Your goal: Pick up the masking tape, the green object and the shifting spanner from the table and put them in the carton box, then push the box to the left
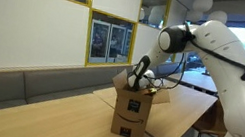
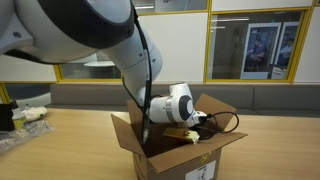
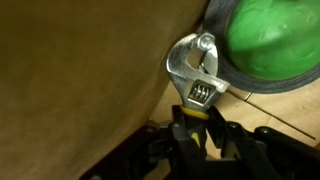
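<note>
One spanner [image 3: 195, 72], clenched in the gripper [image 3: 196, 128], hangs inside the box [image 1: 131, 116] on the table [image 1: 43, 116]; head close to the box's side, just beside the green object [image 3: 268, 42], possibly touching.

Wrist view: the head of the shifting spanner [image 3: 196, 68] shows; its handle is visible between the jaws of the gripper [image 3: 196, 128]. The green object [image 3: 272, 40] is blurred and cut off at the top right. In both exterior views the carton box [image 1: 133, 109] [image 2: 165, 165] walls hide the jaws and most of the contents.
</note>
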Action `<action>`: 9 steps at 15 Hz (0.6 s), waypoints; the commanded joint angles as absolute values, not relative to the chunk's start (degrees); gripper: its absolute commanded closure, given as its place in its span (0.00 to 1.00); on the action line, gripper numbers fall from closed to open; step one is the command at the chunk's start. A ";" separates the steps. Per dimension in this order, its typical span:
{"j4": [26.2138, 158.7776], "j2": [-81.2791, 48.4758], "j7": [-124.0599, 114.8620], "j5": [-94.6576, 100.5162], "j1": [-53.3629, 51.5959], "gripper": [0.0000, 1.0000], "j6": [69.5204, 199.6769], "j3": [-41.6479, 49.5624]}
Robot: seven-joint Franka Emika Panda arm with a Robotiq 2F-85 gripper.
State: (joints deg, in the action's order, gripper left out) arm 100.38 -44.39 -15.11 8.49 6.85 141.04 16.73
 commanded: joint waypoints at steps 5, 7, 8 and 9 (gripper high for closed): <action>90.79 -47.78 -15.30 9.31 7.95 0.40 136.42 17.81; 91.54 -45.70 -16.06 10.54 6.42 0.24 137.55 18.35; 91.84 -44.63 -16.42 11.26 5.52 0.16 137.98 18.70; 92.52 -43.15 -16.74 12.13 4.49 0.09 138.38 18.97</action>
State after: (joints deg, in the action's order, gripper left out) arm 91.30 -47.01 -15.29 9.72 7.48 137.74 17.43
